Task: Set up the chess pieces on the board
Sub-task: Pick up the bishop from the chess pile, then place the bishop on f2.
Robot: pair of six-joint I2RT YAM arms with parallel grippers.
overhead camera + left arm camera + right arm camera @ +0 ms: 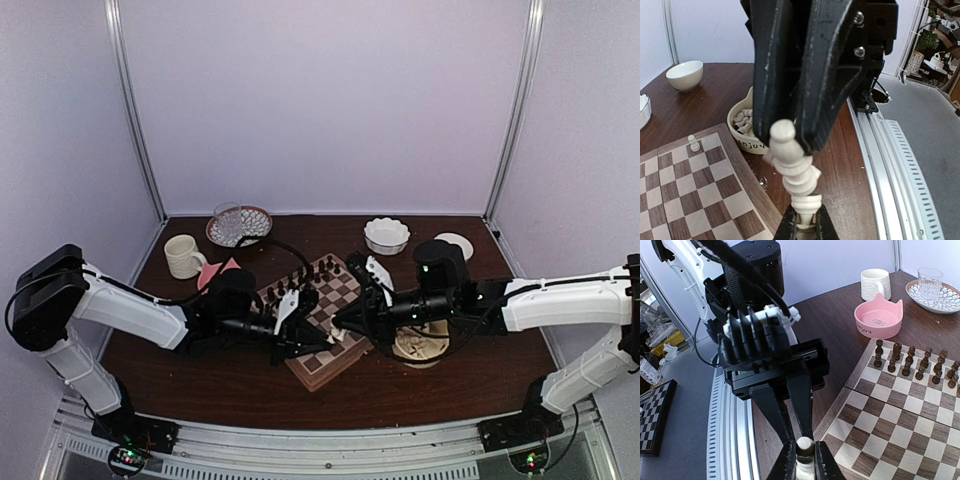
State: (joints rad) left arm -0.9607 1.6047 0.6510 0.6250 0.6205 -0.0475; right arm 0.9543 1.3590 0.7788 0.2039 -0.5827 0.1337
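The board (340, 290) lies mid-table, with dark brown figures (300, 280) on its far rows. Both grippers meet over its near corner. My left gripper (805, 223) is shut on the base of one cream-white chess piece (797, 170). My right gripper (805, 460) is shut on the same piece's head (805, 446). In the top view the left gripper (324, 340) and right gripper (339, 327) almost touch. One cream pawn (693, 143) stands on the board (690, 195). More cream pieces lie in a cream bowl (742, 125) beside the board.
A pink cat bowl (215, 272), a cream mug (183, 256) and a glass on a patterned plate (238, 225) stand at the back left. A white fluted bowl (386, 235) and a small white dish (454, 244) stand at the back right. The metal rail (890, 165) runs along the near edge.
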